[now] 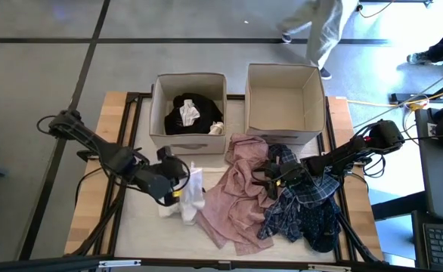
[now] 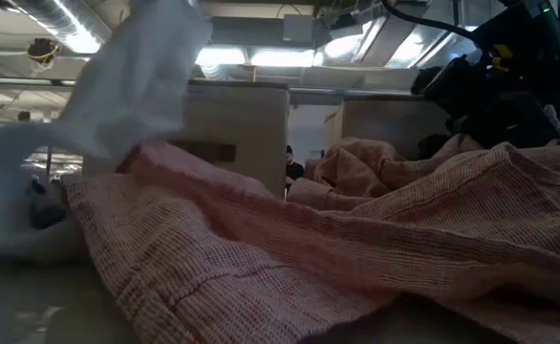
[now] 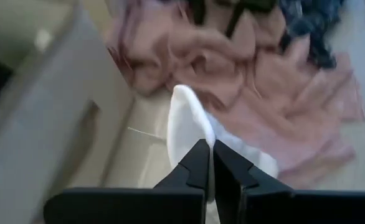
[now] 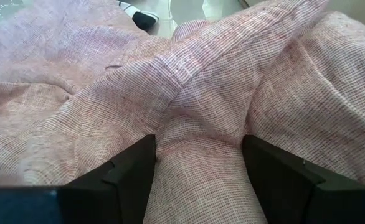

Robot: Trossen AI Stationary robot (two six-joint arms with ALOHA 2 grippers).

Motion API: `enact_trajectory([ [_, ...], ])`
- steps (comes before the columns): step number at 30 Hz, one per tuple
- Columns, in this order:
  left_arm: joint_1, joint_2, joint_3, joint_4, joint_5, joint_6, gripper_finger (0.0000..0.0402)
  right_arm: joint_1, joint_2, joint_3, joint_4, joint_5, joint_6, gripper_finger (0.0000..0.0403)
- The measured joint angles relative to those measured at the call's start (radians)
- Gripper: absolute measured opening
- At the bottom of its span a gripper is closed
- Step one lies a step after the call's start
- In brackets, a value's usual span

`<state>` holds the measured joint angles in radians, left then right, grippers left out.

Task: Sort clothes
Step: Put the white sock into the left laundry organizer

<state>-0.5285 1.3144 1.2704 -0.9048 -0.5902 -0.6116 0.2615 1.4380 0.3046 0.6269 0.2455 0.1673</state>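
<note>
My left gripper (image 1: pixel 178 187) is shut on a white sock (image 1: pixel 192 193) at the table's left middle, in front of the left beige box (image 1: pixel 159 113). That box holds a black garment (image 1: pixel 195 113) with a white piece on it. The pale pink garment (image 1: pixel 240 193) lies spread on the table's middle. My right gripper (image 4: pixel 198 171) is open at its right edge; its fingers stand on either side of a raised fold. The blue plaid garment (image 1: pixel 297 200) and the dark navy patterned one (image 1: pixel 321 227) lie heaped under the right arm. My left gripper pinches the white sock (image 3: pixel 185 134) between its two shut fingers, and one end of the sock reaches out past the fingertips. In the low view the sock (image 2: pixel 137 76) stands raised above the table. Whether its other end rests on the table, I cannot tell. My right gripper's open fingers (image 4: pixel 129 171) straddle a fold of the pink garment (image 4: pixel 198 140), coming tilted from the table's right. Whether they touch the cloth, I cannot tell.
The right beige box (image 1: pixel 284 102) stands open at the far middle, its bottom bare. A person's legs (image 1: pixel 320 34) show on the floor beyond the table. Bare table top (image 1: pixel 150 227) lies near the front left.
</note>
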Motion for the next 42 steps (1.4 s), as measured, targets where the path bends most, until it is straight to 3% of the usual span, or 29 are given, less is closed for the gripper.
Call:
enact_trajectory([
  [11,0.0,-0.077,0.075,0.056,-0.304,0.211,0.0005,0.0,0.0,0.0,0.0,0.0,0.0,0.0243],
  [23,0.016,-0.202,0.078,0.281,-0.654,0.584,0.0005,0.0,0.0,0.0,0.0,0.001,0.007,0.0243],
  [28,0.086,-0.243,0.078,0.352,-0.664,0.723,0.0005,0.0,0.0,0.0,0.0,0.001,0.007,0.0243],
  [35,0.267,-0.267,0.078,0.431,-0.652,0.877,0.0005,0.0,0.0,0.0,0.0,0.001,0.007,0.0243],
  [42,0.444,-0.269,0.078,0.564,-0.527,0.997,0.0005,0.0,0.0,0.0,0.0,0.001,0.007,0.0243],
])
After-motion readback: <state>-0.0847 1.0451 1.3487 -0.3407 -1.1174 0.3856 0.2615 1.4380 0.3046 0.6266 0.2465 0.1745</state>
